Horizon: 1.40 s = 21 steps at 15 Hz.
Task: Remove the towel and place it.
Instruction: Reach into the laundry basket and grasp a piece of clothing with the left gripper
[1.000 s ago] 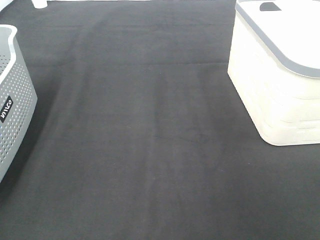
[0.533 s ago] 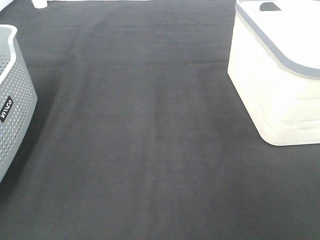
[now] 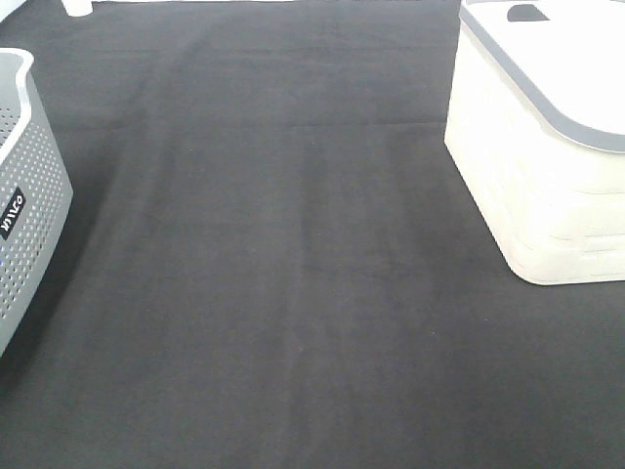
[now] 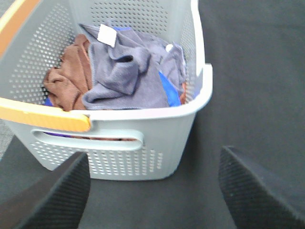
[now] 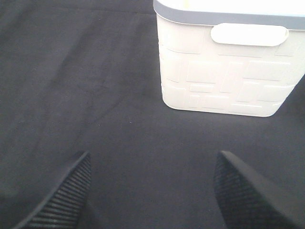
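The towel (image 4: 128, 71), grey-lavender with a small white tag, lies crumpled on top of other cloths inside a grey perforated basket (image 4: 143, 129), whose corner also shows at the left edge of the high view as the grey basket (image 3: 29, 195). My left gripper (image 4: 152, 191) hovers open in front of the basket's handle side, with nothing between its fingers. My right gripper (image 5: 152, 191) stands open above the dark mat, short of the cream bin (image 5: 228, 67). Neither gripper shows in the high view.
A brown cloth (image 4: 69, 78) and a blue cloth (image 4: 169, 90) lie in the basket with the towel. An orange bar (image 4: 45, 117) crosses the basket's near rim. The cream bin (image 3: 547, 147) stands at the right on the black mat (image 3: 293, 274).
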Motion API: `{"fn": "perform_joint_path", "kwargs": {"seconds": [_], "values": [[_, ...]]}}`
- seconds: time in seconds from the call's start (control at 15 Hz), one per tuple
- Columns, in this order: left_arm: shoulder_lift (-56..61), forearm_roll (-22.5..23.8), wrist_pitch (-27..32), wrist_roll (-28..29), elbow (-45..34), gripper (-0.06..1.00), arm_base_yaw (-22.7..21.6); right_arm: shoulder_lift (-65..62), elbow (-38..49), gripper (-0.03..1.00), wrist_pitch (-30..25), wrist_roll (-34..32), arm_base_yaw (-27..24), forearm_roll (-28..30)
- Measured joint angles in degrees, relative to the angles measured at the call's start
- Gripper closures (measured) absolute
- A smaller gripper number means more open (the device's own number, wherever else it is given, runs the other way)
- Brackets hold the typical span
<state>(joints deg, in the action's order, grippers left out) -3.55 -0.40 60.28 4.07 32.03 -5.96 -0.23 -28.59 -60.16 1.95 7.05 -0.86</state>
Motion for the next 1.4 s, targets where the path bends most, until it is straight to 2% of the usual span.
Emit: {"fn": "perform_joint_path", "kwargs": {"seconds": [0.27,0.6,1.0,1.27,1.4], "values": [[-9.34,5.67,-0.23,6.88,10.31,0.24,0.00,0.00,0.00,0.25,0.00,0.00,0.00,0.00],[-24.41,6.30,0.74,9.63,20.11,0.24,0.00,0.00,0.00,0.25,0.00,0.00,0.00,0.00],[-40.97,5.90,1.03,9.63,21.89,0.24,0.00,0.00,0.00,0.25,0.00,0.00,0.00,0.00],[-52.43,6.25,-2.64,10.03,22.12,0.24,0.00,0.00,0.00,0.25,0.00,0.00,0.00,0.00],[-59.93,6.36,-3.21,10.03,24.75,0.24,0.00,0.00,0.00,0.25,0.00,0.00,0.00,0.00]]}}
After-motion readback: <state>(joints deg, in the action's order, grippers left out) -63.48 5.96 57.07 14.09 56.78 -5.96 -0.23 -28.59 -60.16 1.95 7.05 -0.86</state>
